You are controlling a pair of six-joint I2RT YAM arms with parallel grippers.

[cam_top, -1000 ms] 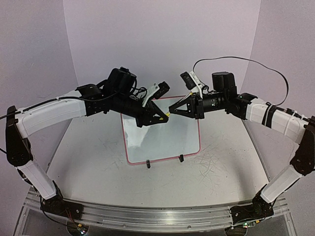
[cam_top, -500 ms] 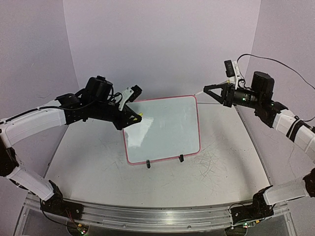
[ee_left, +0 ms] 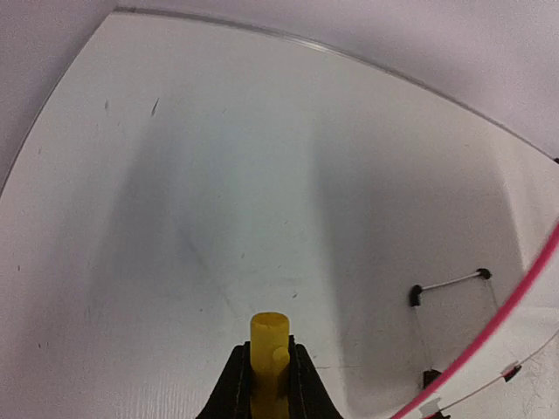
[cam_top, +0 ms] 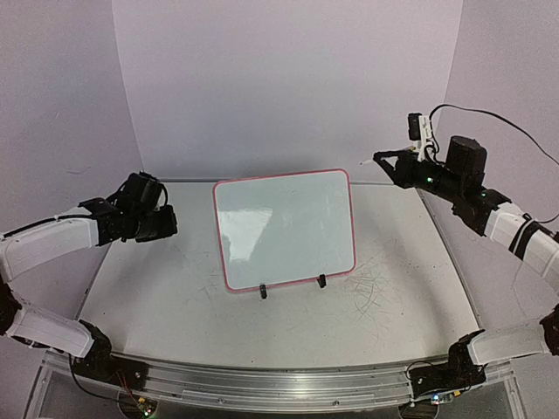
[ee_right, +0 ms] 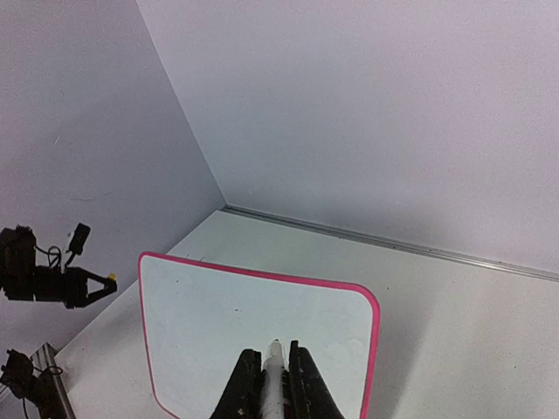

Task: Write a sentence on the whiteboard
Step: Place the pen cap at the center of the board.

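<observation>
The whiteboard [cam_top: 284, 229] stood in the middle of the table [cam_top: 175, 297], propped on its two black clips [cam_top: 263, 291] and leaning back, so its face was turned up toward the arms. I could make out no sentence on it from above or from the right wrist; it read as blank to me.

Off to its far right, well apart from it, the right gripper [cam_top: 386, 161] was clamped on a white marker [ee_right: 276, 351], bare tip forward and aimed at the board's face. I judged that was the writing hand, lined up but not yet touching.

On the left, near the table's edge and clear of the frame, the left gripper [cam_top: 166, 223] was closed on a yellow cap [ee_left: 268, 336]. I took it to be still moving, carrying the cap down to let it go.
</observation>
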